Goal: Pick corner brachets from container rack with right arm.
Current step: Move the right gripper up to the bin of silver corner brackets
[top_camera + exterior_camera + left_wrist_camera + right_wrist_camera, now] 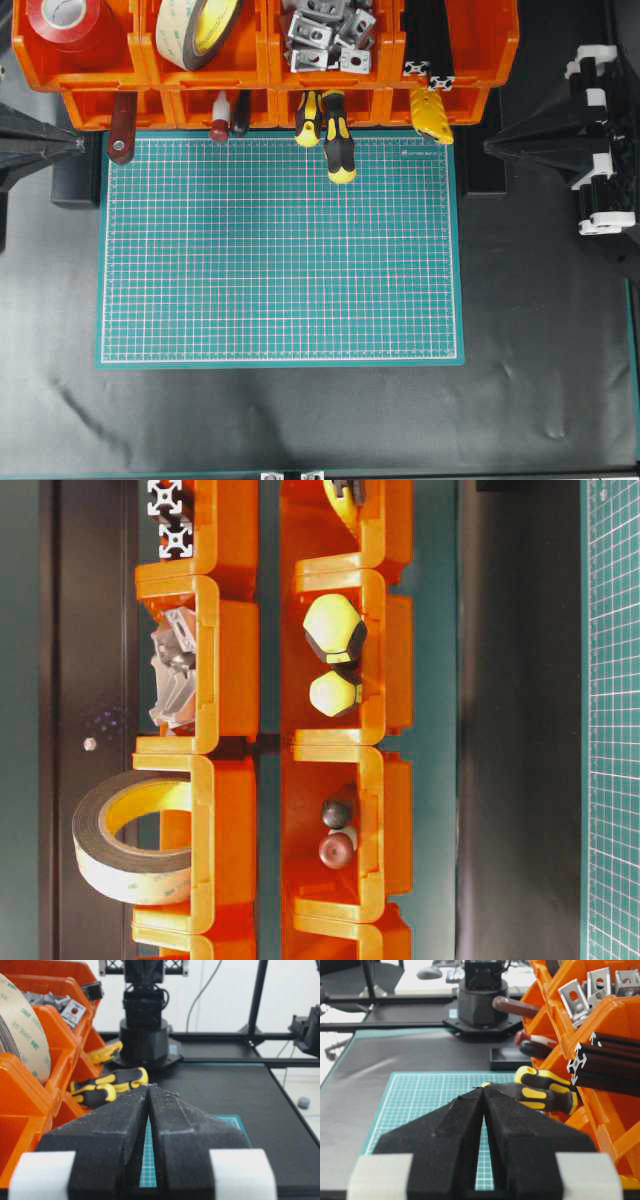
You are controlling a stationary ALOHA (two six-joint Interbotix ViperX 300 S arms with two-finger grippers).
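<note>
Overhead, the bright orange plastic container rack (265,75) sits along the far edge of the green gridded cutting mat (280,250), and the small silver-grey metal corner brachets (325,35) lie heaped in its third upper compartment from the left, between a roll of cream tape (200,30) and long black slotted bars (430,45). Below them, yellow-and-black screwdriver handles (335,135) jut from the lower row onto the mat. At the right edge the black pointed right gripper (483,1091) rests with fingertips pressed together, holding nothing, well apart from the brachets. Opposite, the left gripper (149,1087) is likewise pressed together and holds nothing.
</note>
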